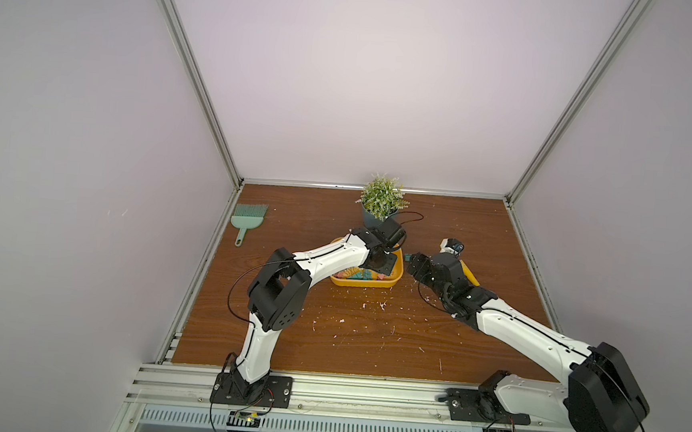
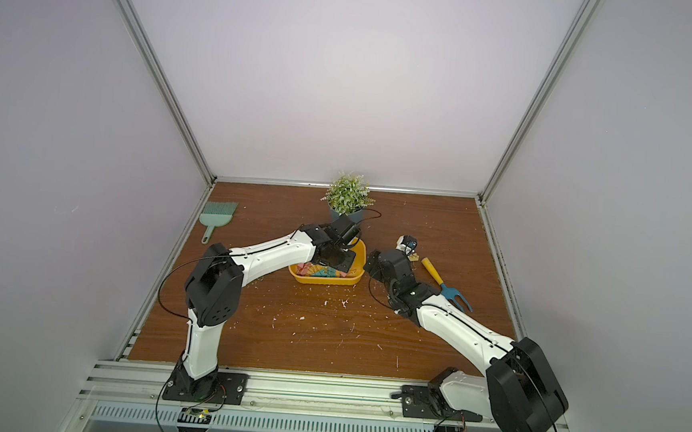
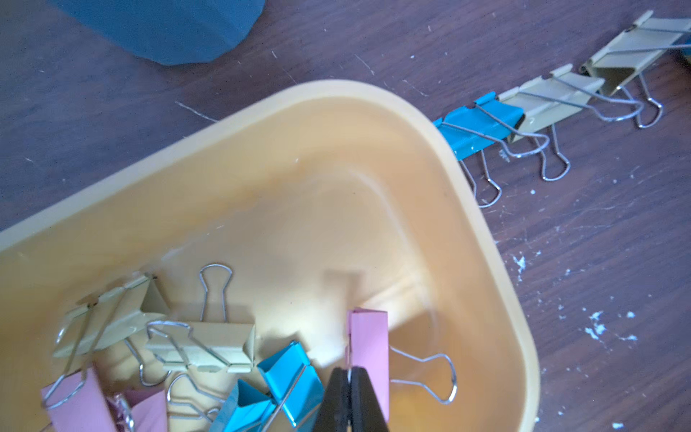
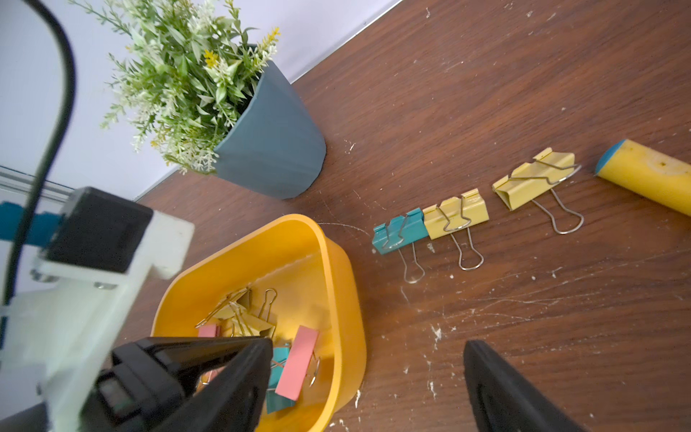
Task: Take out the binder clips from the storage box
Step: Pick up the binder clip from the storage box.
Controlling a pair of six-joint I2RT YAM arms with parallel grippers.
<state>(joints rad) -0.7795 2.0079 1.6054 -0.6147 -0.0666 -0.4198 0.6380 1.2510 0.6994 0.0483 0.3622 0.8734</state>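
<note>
The yellow storage box sits mid-table. In the left wrist view its floor holds several binder clips: yellow, teal and pink. My left gripper reaches into the box. It is shut on the thin wire handle of a pink binder clip that stands on edge. Outside the box lie a teal clip and two yellow clips in a row. My right gripper hovers open just right of the box, holding nothing.
A grey-blue plant pot stands close behind the box. A yellow-handled blue garden fork lies right of the clip row. A small white camera mount sits on my right wrist. A green brush lies far left.
</note>
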